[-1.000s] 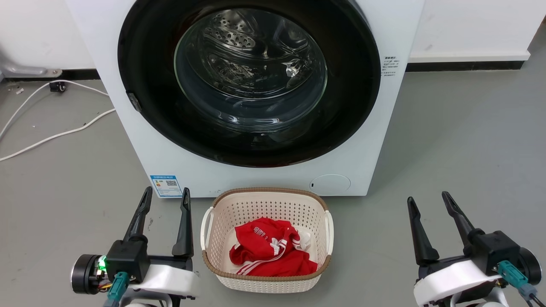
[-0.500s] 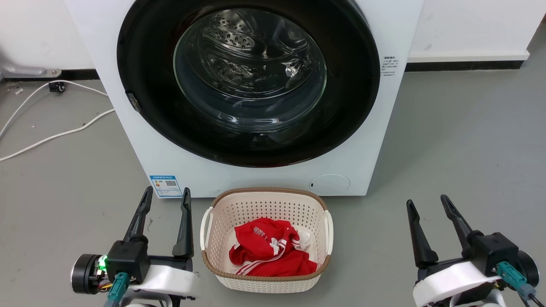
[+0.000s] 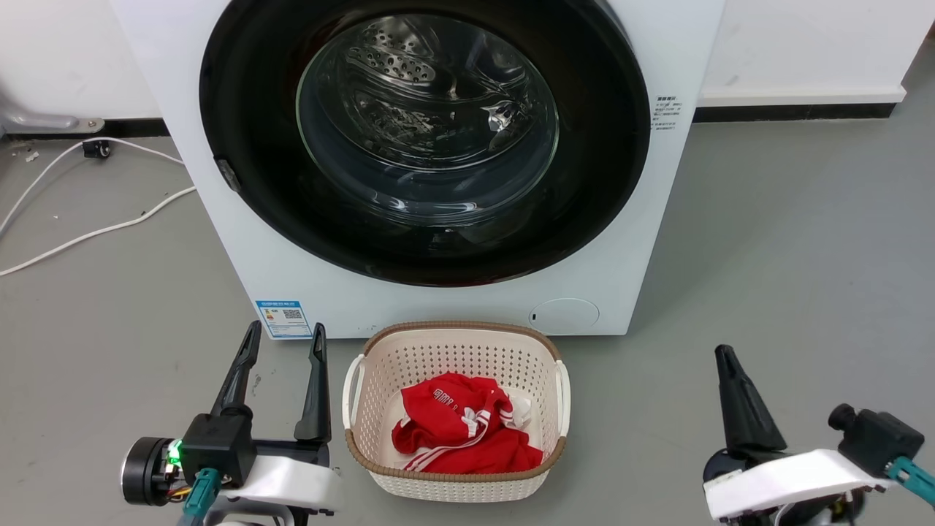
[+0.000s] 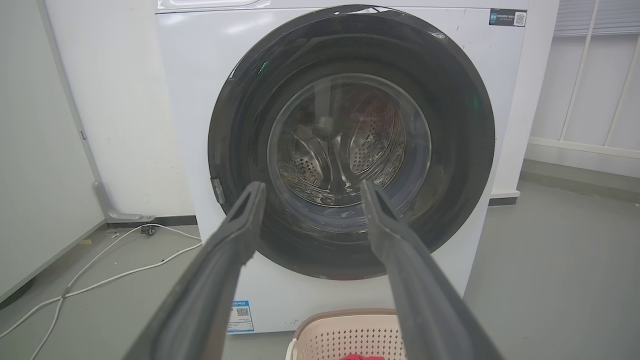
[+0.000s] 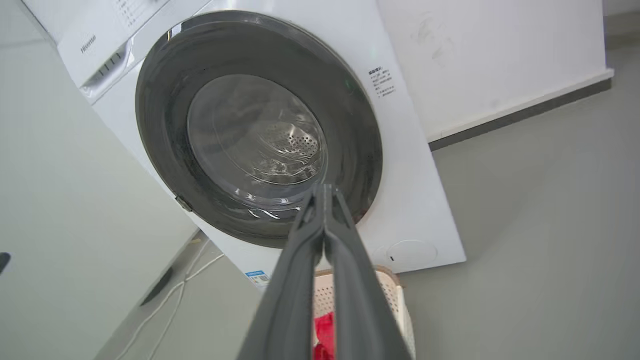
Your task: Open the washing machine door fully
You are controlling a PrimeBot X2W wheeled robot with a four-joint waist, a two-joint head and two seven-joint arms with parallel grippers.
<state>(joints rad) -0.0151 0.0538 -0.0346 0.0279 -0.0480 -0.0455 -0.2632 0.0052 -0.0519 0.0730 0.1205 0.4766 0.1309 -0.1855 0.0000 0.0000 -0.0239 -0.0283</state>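
A cream laundry basket sat on the grey floor at the lower centre of the head view, just in front of the washing machine and directly below its door, holding a red garment. White cables trailed across the floor at the left edge. The washing machine door filled the upper centre, lying flat against the white front, with a small catch on its left rim. The left gripper hovered at the lower left beside the basket, fingers spread wide, their tips just under a blue label and well below the door. The right gripper was at the lower right, fingers pressed together with nothing between them, well apart from the door. There was one door, one basket, one garment, two cables and two grippers.
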